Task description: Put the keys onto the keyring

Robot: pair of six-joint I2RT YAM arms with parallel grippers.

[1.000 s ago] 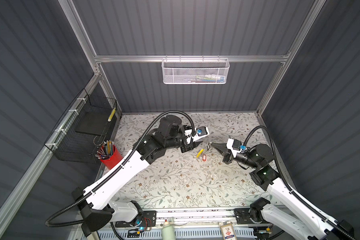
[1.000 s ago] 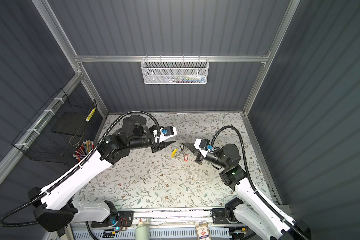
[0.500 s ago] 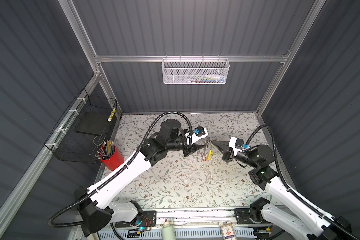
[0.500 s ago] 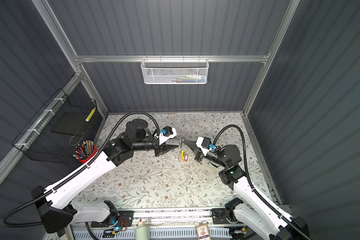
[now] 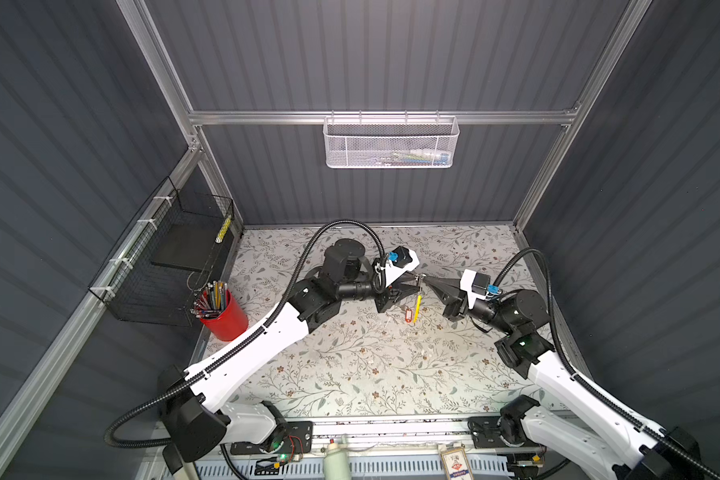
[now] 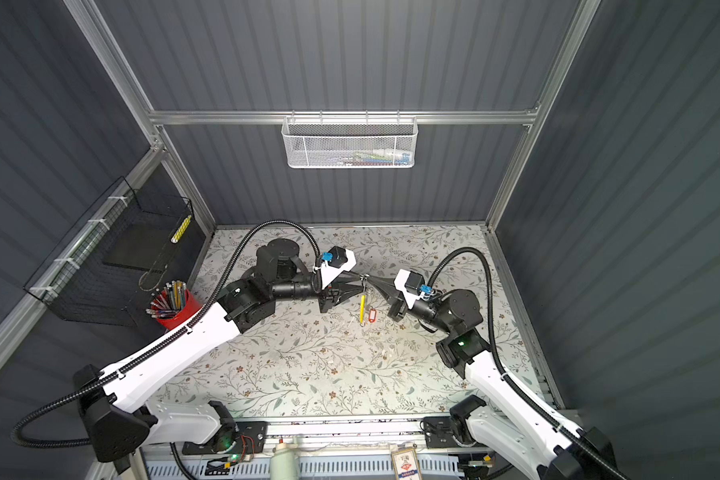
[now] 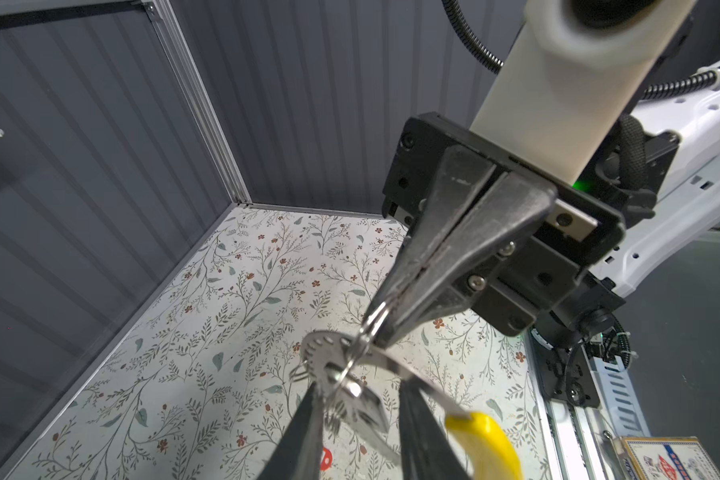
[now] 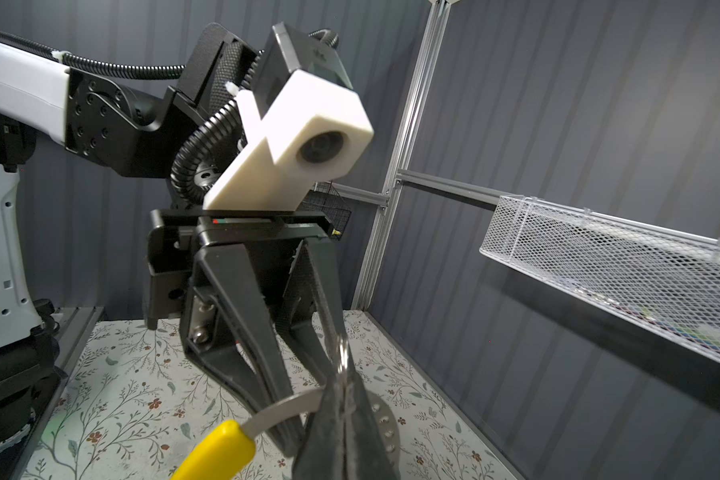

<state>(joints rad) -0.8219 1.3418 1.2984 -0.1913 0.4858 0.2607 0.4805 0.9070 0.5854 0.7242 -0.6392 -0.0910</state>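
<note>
In both top views the two grippers meet tip to tip above the middle of the flowered table. My right gripper [image 5: 427,279] [image 8: 344,395] is shut on the keyring [image 8: 385,419], pinching its studded grey band. The hoop hangs below with its yellow segment [image 5: 418,305] [image 7: 483,444]. A red tag [image 5: 409,314] [image 6: 372,314] lies on the table beneath it. My left gripper [image 5: 417,285] [image 7: 360,384] has its jaws apart on either side of a silvery key [image 7: 362,405] and the band. The left finger [image 7: 304,428] is next to the key, the right one apart from it.
A red cup of pencils [image 5: 224,313] stands at the table's left edge under a black wire basket [image 5: 171,266]. A white mesh basket [image 5: 391,143] hangs on the back wall. A small printed box [image 5: 454,461] sits on the front rail.
My left gripper has moved right until its tips meet the right gripper's, and its jaws have narrowed. The keyring now hangs straight down from the right gripper, which stays shut.
</note>
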